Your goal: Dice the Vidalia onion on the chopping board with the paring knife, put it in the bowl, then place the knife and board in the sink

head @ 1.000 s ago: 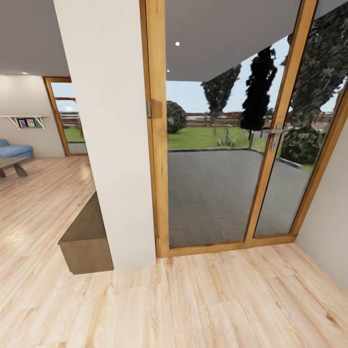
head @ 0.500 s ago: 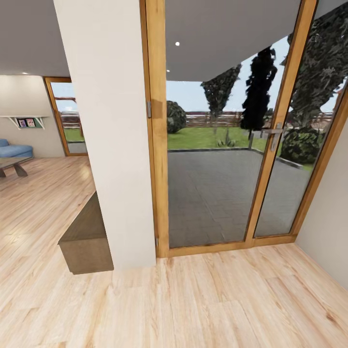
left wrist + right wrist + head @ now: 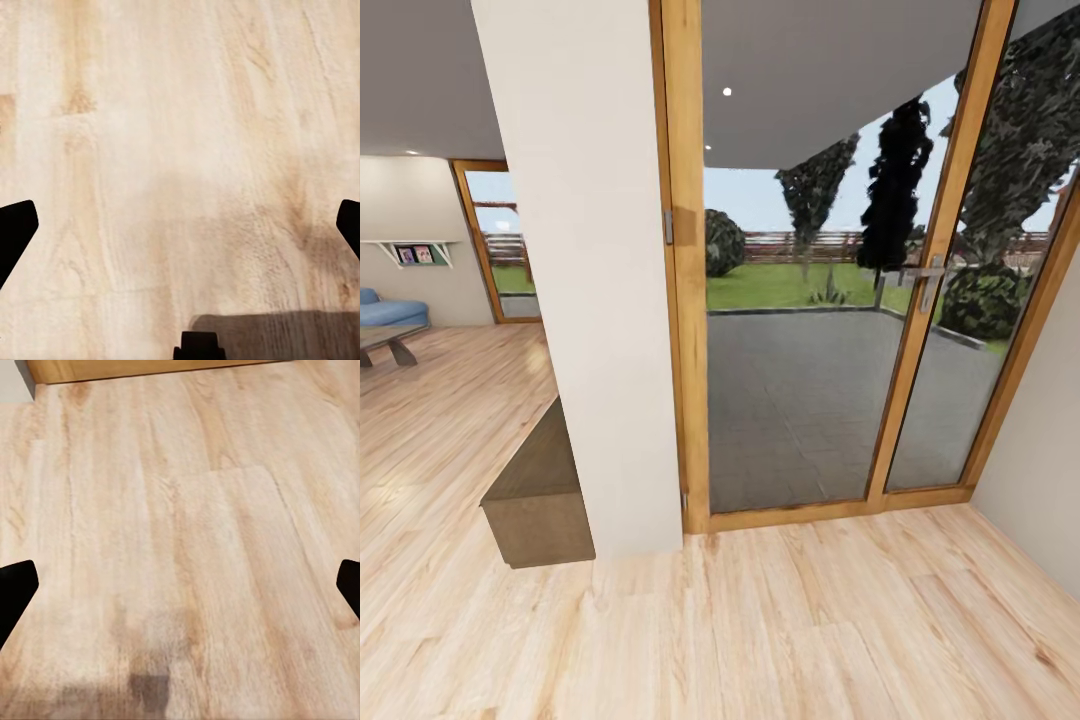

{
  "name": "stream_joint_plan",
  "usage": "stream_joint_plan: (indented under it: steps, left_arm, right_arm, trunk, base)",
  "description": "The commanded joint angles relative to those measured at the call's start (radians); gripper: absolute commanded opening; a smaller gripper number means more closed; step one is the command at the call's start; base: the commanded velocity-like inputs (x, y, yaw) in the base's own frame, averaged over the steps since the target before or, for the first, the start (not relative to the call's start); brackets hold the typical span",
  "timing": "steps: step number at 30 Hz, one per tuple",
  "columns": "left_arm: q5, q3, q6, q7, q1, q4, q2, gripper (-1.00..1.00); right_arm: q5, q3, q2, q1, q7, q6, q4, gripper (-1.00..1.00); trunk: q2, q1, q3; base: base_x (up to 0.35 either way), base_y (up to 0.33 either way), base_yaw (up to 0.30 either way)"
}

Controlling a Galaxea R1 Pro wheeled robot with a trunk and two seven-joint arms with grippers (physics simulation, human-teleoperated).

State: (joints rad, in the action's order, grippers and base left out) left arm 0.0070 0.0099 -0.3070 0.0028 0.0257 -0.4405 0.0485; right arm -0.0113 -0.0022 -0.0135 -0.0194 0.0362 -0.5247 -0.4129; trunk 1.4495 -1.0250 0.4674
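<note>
Glass doors (image 3: 800,300) and wood floor (image 3: 760,620) face the robot, both tools (image 3: 180,225) (image 3: 180,585) spread apart and empty, so the onion work looks unstarted.

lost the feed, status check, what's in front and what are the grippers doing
Both grippers open, empty, over wood floor. Facing glass patio door; white pillar front left. No kitchen items visible.

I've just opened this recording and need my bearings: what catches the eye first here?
The tall wood-framed glass door straight ahead, looking onto a paved patio, lawn and dark trees. A broad white pillar stands left of it with a low wooden bench at its foot. Pale wood flooring spreads below, and both wrist views show open fingers above it.
</note>
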Motion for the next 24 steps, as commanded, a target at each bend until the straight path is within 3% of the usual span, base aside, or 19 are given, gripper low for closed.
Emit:
stream_joint_plan:
  steps: [1, 24]
  left_arm:
    - [0.001, 0.001, -0.001, 0.000, 0.000, -0.001, 0.000, 1.00]
    - [0.001, 0.001, -0.003, 0.001, 0.000, 0.034, -0.006, 1.00]
  right_arm:
    - [-0.001, 0.000, 0.000, -0.001, 0.002, -0.003, 0.000, 1.00]
    - [0.003, 0.003, -0.001, -0.001, 0.002, -0.003, -0.001, 1.00]
  trunk:
    - [0.000, 0.000, 0.001]
    - [0.000, 0.000, 0.001]
  base:
    - [0.000, 0.000, 0.000]
    - [0.000, 0.000, 0.000]
